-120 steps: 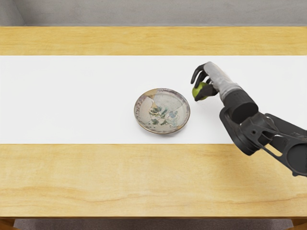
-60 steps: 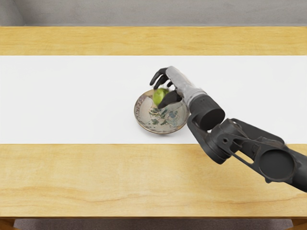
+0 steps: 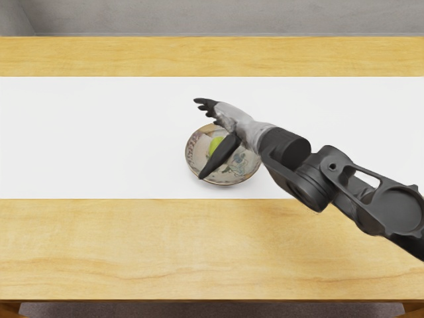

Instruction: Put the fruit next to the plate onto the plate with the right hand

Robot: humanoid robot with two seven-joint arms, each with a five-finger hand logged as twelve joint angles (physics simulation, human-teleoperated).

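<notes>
While the right arm reaches in from the right side, the right hand hangs above the far half of the plate, spread wide open and gripping nothing. Its fingers point past the plate's far left rim, and the dark thumb slants across the plate. A small green fruit lies on the plate, just beside the thumb. Under the plate runs a white cloth over a wooden table.

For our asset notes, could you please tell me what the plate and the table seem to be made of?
The plate looks like glazed ceramic: mottled grey-brown rim, painted green motif. The table looks like light varnished wood, showing grain; a matte white strip, perhaps cloth or paper, crosses it.
</notes>
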